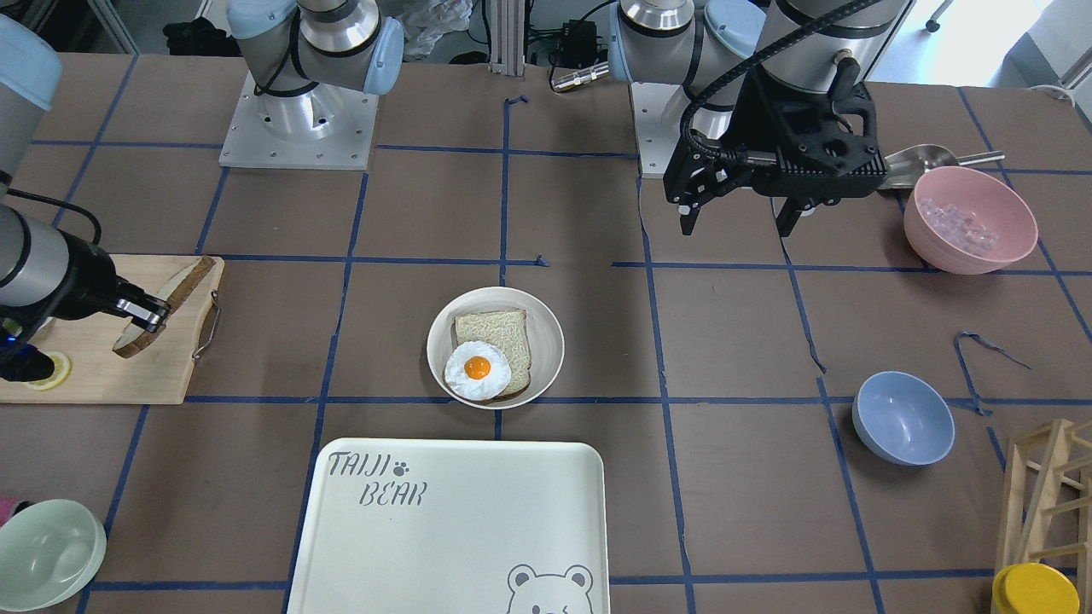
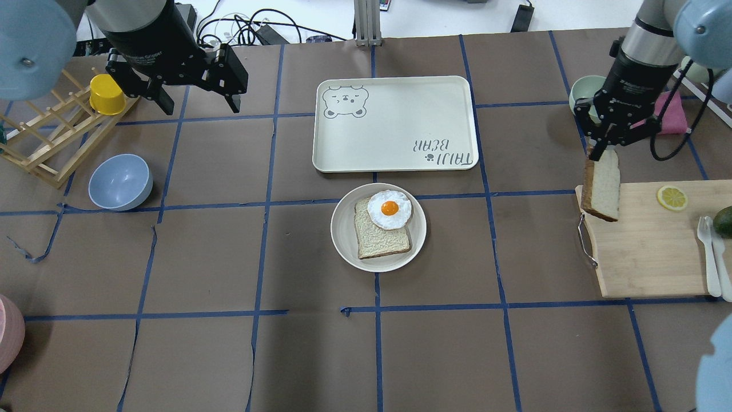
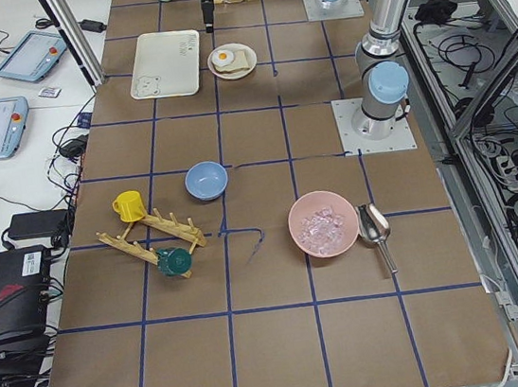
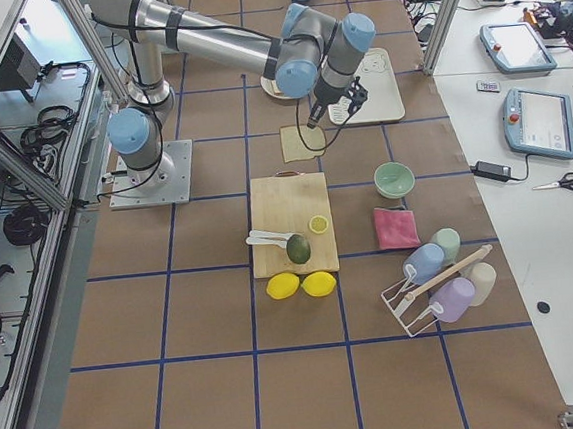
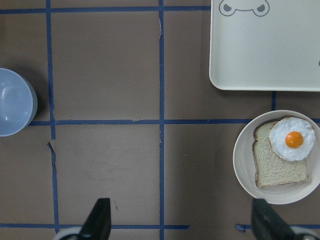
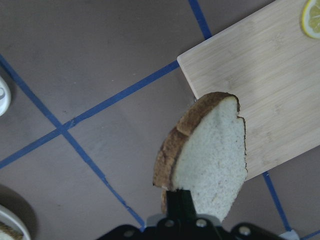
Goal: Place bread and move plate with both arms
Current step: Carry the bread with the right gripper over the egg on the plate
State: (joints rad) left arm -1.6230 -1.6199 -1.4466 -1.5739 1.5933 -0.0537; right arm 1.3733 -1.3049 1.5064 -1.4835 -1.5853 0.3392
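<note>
My right gripper [image 2: 605, 144] is shut on the top edge of the bread [image 2: 601, 187], a dark-crusted slice that hangs upright above the left end of the wooden cutting board [image 2: 646, 252]. The wrist view shows the bread [image 6: 210, 150] clamped from below, over the board's corner. In the front view the bread [image 1: 171, 303] is tilted in the right gripper [image 1: 147, 317]. The plate [image 2: 343, 240] sits at the table's middle and holds a smaller square slice [image 2: 380, 237] and a fried egg [image 2: 389, 209]. My left gripper [image 2: 200, 103] is open and empty, high above the table, far left of the plate [image 5: 242, 170].
The bear-print tray [image 2: 394, 123] lies just beyond the plate. A blue bowl [image 2: 120, 182], a wooden rack [image 2: 40, 149] and a yellow cup [image 2: 107, 94] are at the left. A lemon slice [image 2: 672, 198] and cutlery [image 2: 709, 252] lie on the board. A pink bowl [image 1: 970, 219] stands near the left arm's base.
</note>
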